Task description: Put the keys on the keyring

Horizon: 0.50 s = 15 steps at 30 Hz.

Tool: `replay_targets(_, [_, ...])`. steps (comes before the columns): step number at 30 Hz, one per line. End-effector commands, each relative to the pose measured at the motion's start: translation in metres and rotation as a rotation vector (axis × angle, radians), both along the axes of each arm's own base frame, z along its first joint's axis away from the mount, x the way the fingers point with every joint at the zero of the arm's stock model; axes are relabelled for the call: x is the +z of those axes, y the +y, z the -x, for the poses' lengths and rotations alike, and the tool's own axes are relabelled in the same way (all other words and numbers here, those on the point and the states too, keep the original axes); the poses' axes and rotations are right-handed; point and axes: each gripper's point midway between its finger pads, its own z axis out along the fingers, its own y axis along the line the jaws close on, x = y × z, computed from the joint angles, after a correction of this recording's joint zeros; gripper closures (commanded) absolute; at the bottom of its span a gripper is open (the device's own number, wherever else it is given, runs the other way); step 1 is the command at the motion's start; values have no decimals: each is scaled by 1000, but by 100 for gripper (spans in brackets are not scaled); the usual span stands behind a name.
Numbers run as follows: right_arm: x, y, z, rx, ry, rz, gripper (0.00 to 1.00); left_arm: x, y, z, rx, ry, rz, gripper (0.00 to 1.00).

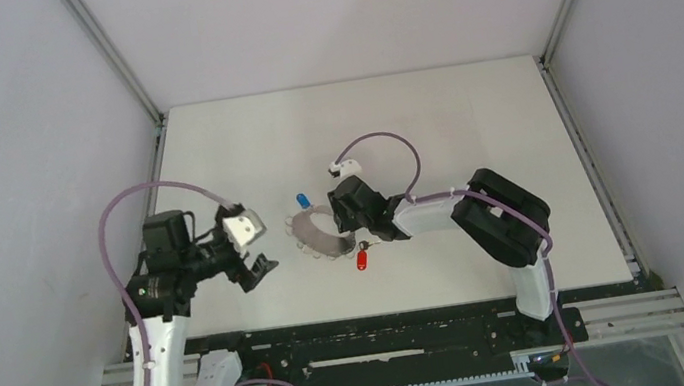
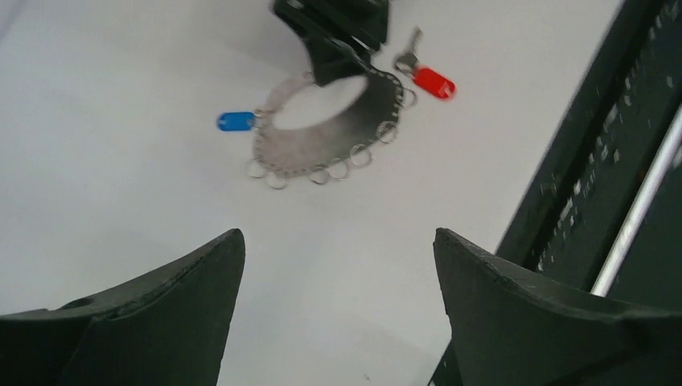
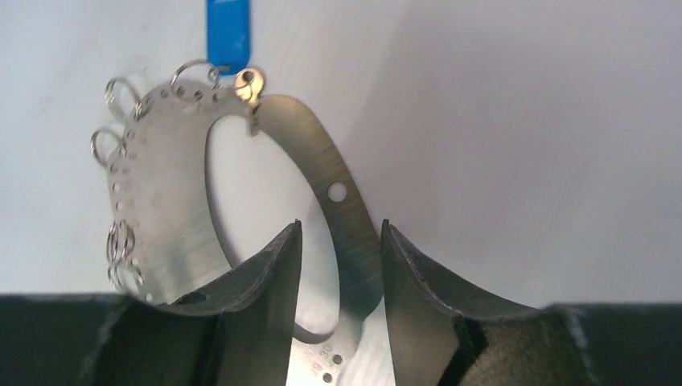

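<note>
The keyring (image 1: 309, 241), a flat grey metal ring with small wire loops along its rim, sits mid-table. It lies flat. In the right wrist view the gripper (image 3: 341, 227) straddles the ring's narrow band (image 3: 354, 241). The blue key (image 1: 303, 199) lies at the ring's far rim, its eyelet touching the ring (image 3: 161, 201). The red key (image 1: 361, 259) lies beside the near rim. My left gripper (image 1: 259, 245) is open and empty, left of the ring. Its view (image 2: 338, 233) shows the ring (image 2: 322, 145), the blue key (image 2: 235, 121) and the red key (image 2: 434, 82).
A black slotted rail (image 1: 388, 333) runs along the table's near edge, and shows in the left wrist view (image 2: 595, 201) close to the left fingers. A white connector (image 1: 342, 166) on the right arm's cable hangs above the ring. Walls enclose the table on three sides.
</note>
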Motion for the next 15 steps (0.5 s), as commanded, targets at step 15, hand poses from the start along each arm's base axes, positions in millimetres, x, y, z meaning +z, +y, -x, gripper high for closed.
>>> replay_targets(15, [30,43,79,197,206,-217,54,-100,-27,8,-468,-174,-374,9])
